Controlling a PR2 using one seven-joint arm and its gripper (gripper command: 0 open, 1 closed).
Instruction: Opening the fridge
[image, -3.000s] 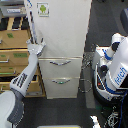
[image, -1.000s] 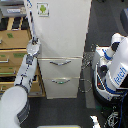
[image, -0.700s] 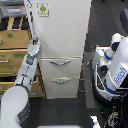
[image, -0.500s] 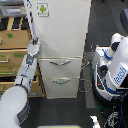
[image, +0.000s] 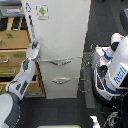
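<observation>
**Fridge door edge, with my arm reaching in beside it**

Fridge first: the tall white refrigerator (image: 62, 45) stands in the middle of the exterior view, seen from above. Its large upper door carries a small green-figure sticker (image: 43, 11) near the top. Below the door sit two drawers, each with a curved silver handle (image: 62, 62). The upper door looks parted slightly along the edge on the exterior view's left, though the picture is too coarse for me to be sure.

My gripper (image: 33, 49) sits right against that edge, about level with the bottom of the upper door. I cannot tell whether my jaws are clenched on the edge or released; they are too small and blurred to read. My grey and white forearm (image: 21, 80) slopes down from there toward the lower corner on the exterior view's left.

Behind my arm is a tan wooden drawer cabinet (image: 15, 42). On the far side of the fridge stands a white and blue machine body (image: 116, 70).

To do this step well, I judge I should get a firm hold on the door edge, then pull along the door's swing arc, not straight back, so the hold does not slip.
</observation>
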